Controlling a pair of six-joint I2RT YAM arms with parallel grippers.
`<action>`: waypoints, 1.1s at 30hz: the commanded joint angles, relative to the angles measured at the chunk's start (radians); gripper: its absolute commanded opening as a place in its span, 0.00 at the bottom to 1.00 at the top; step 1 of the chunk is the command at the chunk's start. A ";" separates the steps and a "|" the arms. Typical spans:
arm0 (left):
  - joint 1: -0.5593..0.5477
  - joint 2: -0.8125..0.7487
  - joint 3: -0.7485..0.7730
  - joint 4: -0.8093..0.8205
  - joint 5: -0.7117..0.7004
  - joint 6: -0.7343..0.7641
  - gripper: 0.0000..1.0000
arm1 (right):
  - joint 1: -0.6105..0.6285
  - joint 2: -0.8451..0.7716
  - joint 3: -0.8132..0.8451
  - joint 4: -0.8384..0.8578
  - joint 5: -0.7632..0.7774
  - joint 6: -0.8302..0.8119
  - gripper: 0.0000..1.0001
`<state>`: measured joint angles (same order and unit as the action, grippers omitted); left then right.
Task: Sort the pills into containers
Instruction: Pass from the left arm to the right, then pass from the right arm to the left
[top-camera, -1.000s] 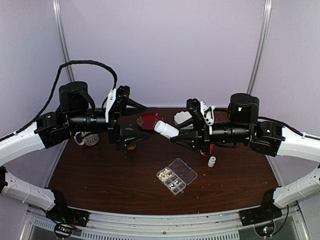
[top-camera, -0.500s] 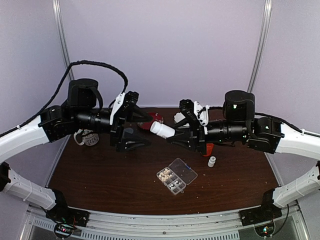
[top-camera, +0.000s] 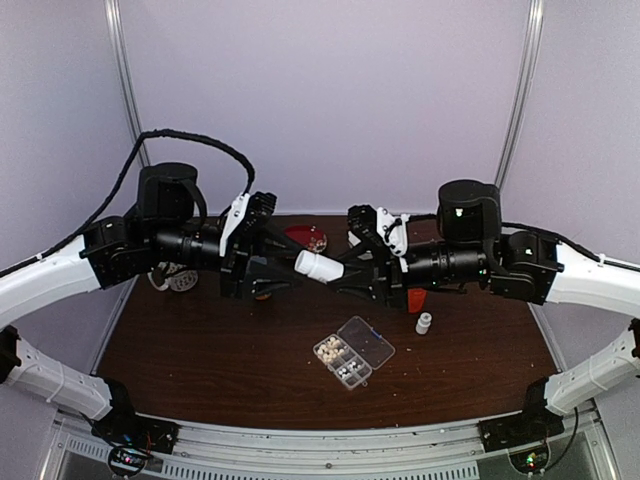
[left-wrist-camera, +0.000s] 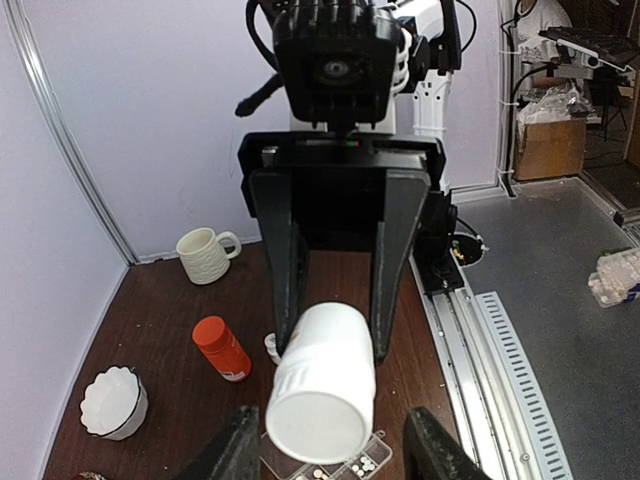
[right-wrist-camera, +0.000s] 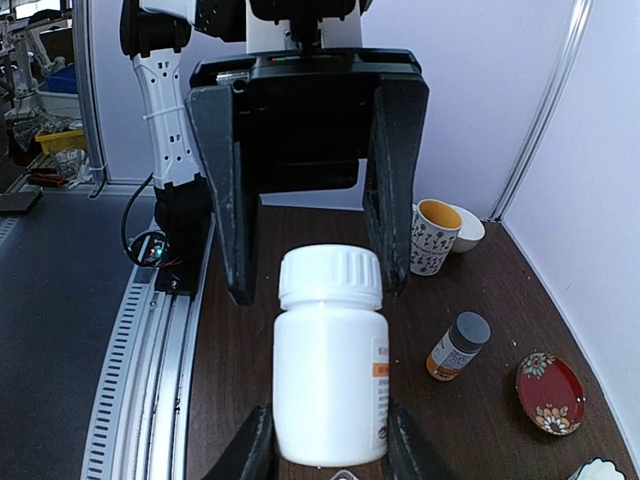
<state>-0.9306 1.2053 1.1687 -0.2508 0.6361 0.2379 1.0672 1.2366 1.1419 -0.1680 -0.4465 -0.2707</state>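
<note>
The L end effector (left-wrist-camera: 333, 445) has swung in toward centre over the last sec. It was wide open and clear of the bottle. Now its jaws have narrowed and sit either side of the cap (right-wrist-camera: 330, 277). Thin gaps still show on both sides in the wrist views, so it's open round the cap and not biting yet, as far as I can see.

The R end effector (right-wrist-camera: 325, 442) is unchanged, clamped on the body of the white bottle (right-wrist-camera: 330, 370). The bottle is held level in the air, cap toward the L arm, and has been nudged a bit leftward to meet it.

For the task, this looks like a two-arm cap removal being set up: R holds, L twists. No pills are being moved in this step.

The pill box (top-camera: 353, 351) lies on the surface (top-camera: 190, 350) below and just in front of the bottle. Its lid is open and it's in the same spot, untouched. Some cells already hold whitish pills (top-camera: 333, 349).

Prob. next, L finishes closing and unscrews. There's a risk of slip if the grip lands off-centre on the cap.
</note>
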 joint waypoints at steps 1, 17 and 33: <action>0.002 -0.025 -0.013 0.048 0.026 0.017 0.53 | 0.008 0.010 0.041 -0.008 0.018 -0.017 0.00; 0.002 -0.019 -0.004 0.008 0.022 0.032 0.41 | 0.013 0.018 0.048 -0.016 0.032 -0.017 0.00; -0.003 -0.006 0.005 -0.040 0.013 0.061 0.30 | 0.014 0.035 0.063 -0.015 0.021 0.020 0.00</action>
<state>-0.9302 1.1923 1.1645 -0.2749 0.6453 0.2737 1.0767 1.2579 1.1587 -0.1970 -0.4358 -0.2813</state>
